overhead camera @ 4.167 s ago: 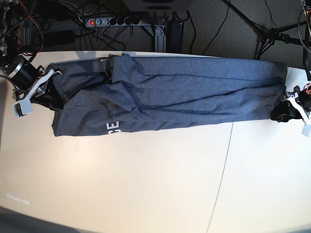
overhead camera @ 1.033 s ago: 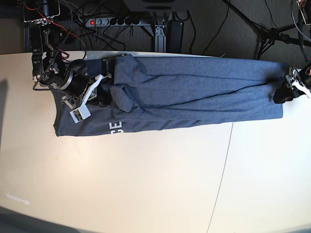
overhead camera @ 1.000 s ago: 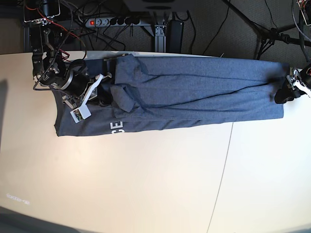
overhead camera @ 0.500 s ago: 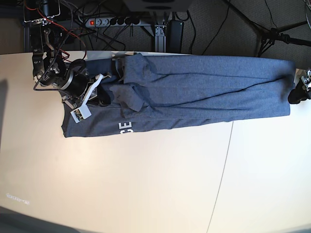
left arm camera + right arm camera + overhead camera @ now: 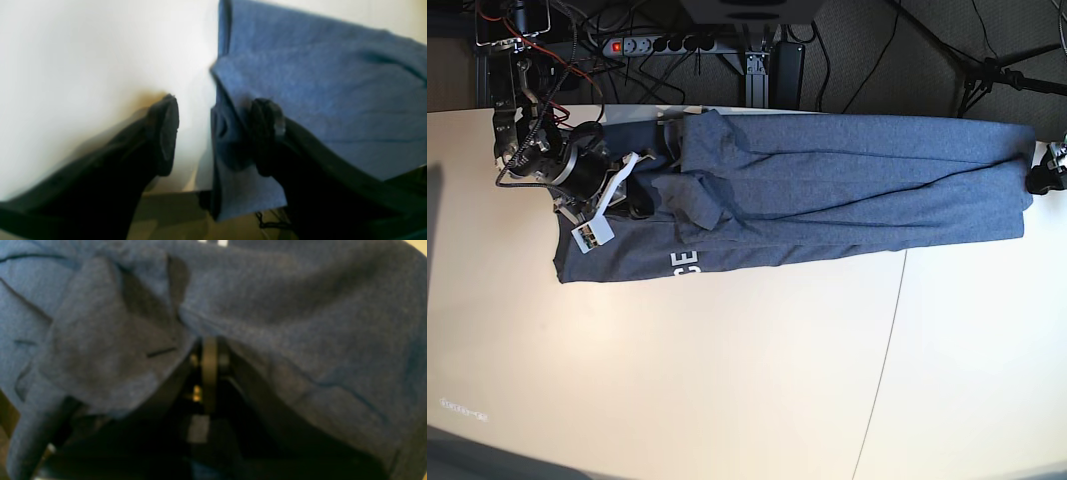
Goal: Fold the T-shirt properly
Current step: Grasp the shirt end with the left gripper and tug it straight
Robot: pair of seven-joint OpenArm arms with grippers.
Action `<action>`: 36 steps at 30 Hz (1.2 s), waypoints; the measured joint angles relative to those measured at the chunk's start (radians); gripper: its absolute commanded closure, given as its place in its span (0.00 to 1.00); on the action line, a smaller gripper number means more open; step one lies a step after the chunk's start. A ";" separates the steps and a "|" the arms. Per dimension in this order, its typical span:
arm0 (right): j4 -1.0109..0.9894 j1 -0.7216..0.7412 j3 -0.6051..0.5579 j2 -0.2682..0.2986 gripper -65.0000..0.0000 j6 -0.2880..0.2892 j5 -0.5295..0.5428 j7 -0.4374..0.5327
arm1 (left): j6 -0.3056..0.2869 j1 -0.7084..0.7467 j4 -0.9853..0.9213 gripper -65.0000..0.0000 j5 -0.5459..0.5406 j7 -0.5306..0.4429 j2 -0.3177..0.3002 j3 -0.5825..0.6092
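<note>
The slate-blue T-shirt (image 5: pixel 847 180) lies stretched in a long band across the far part of the white table (image 5: pixel 727 380), with white lettering (image 5: pixel 685 264) showing at its near left edge. My right gripper (image 5: pixel 642 200) sits at the shirt's left end, shut on a bunched fold; in the right wrist view the closed fingertips (image 5: pixel 210 353) are wrapped in T-shirt fabric (image 5: pixel 300 323). My left gripper (image 5: pixel 1039 180) is at the shirt's right end with jaws partly open. In the left wrist view the T-shirt's corner (image 5: pixel 317 83) hangs between the fingers (image 5: pixel 163 133), ungripped.
Behind the table's far edge run a power strip (image 5: pixel 642 45), cables and a tripod leg (image 5: pixel 987 70). A seam (image 5: pixel 887 360) crosses the tabletop right of centre. The shirt's right end stops short of the table's right edge.
The whole T-shirt has slid a little to the right. My left gripper has drawn back rightward off the hem, still open. The right arm has moved rightward and down.
</note>
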 measured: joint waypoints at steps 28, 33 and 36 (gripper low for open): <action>0.000 0.000 0.000 0.000 1.00 0.000 0.000 0.000 | 0.003 0.005 0.006 0.42 -0.115 -0.017 -0.001 0.129; 0.000 0.000 0.000 0.000 1.00 0.000 -0.002 0.001 | 0.003 -0.013 0.006 0.42 -0.132 -0.021 0.042 0.129; 0.000 0.000 0.000 0.000 1.00 0.000 -0.002 0.001 | 0.003 -0.025 0.008 0.42 -0.132 -0.028 0.066 0.131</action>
